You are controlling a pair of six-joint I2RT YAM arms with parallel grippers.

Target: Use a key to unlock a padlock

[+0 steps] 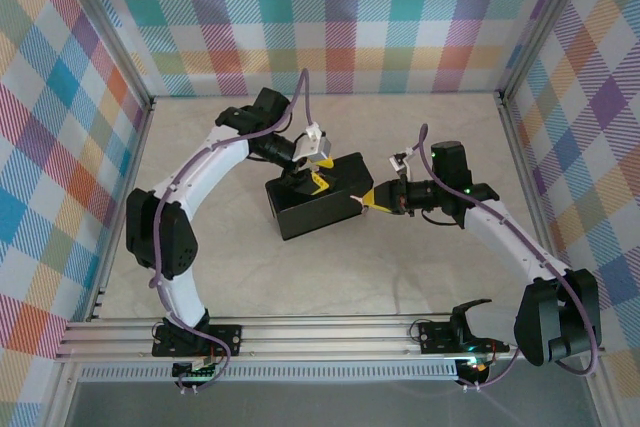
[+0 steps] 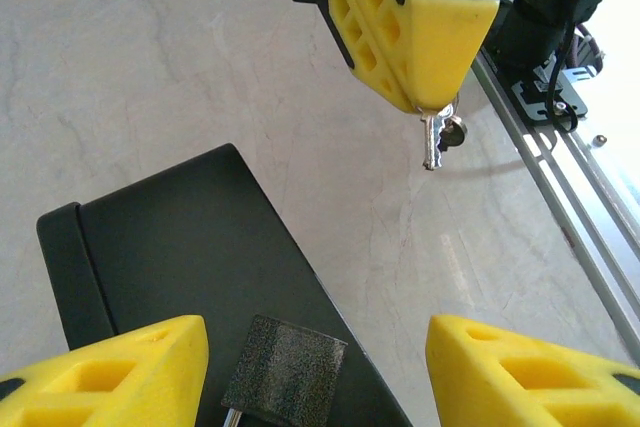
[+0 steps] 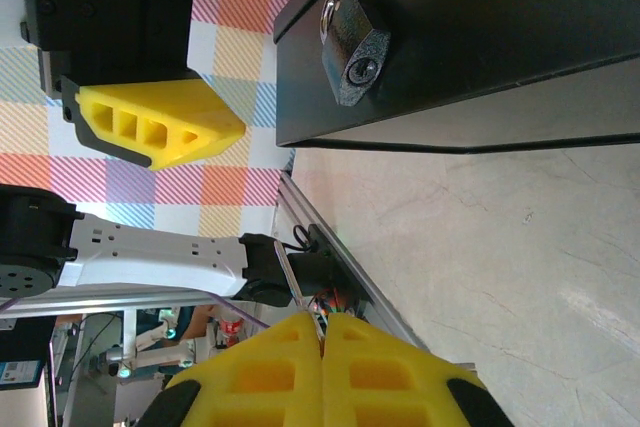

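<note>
While tight on the key (image 2: 434,142), right gripper (image 3: 322,337) near black box (image 1: 318,209) — left gripper (image 2: 316,339) wide astride the padlock (image 3: 354,53).

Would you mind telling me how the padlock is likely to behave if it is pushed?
The padlock would likely pivot rather than slide, since its shackle is looped onto the box. It looks like solid metal, so probably rigid and heavy for its size. Its matte body seems unlikely to be slippery.

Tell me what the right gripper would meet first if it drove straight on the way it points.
The thin silvery key it pinches would probably reach the dark block-shaped padlock on the black box first; depth is unclear.
</note>
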